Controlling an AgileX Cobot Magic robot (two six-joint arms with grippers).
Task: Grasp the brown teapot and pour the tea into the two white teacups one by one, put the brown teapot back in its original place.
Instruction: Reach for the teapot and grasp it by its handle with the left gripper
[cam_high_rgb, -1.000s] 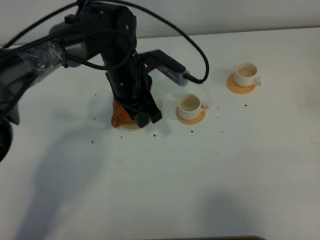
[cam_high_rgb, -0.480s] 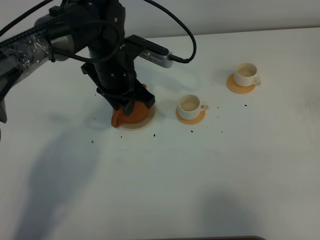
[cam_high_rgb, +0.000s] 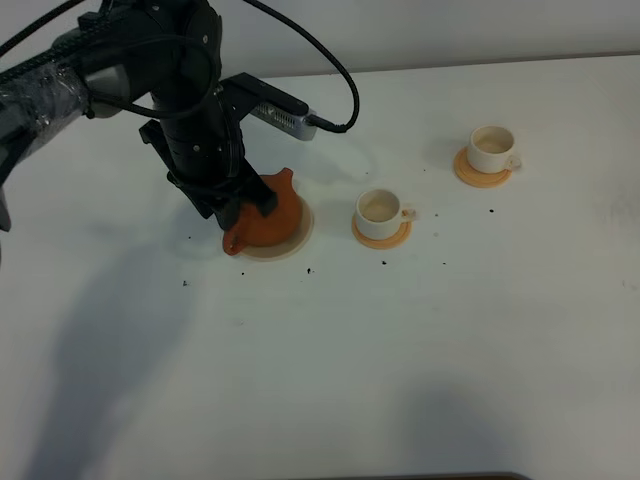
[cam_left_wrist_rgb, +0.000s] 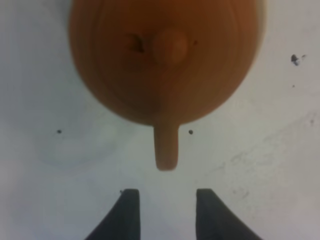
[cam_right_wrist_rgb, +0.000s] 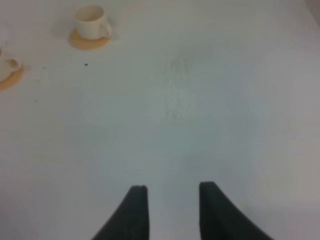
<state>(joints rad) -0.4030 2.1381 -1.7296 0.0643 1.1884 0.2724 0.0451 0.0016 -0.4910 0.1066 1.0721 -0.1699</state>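
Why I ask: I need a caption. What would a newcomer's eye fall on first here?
The orange-brown teapot on its pale coaster, left of centre, with the bulky black left arm leaning over it. The left tool stands open just off the pot, gripping nothing. To the right sit a white teacup and a second teacup farther off, each on an orange coaster.

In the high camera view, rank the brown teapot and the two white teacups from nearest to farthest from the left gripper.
1. Brown teapot, just ahead of the left gripper.
2. Middle teacup, right of the teapot.
3. Far-right teacup, farther back.
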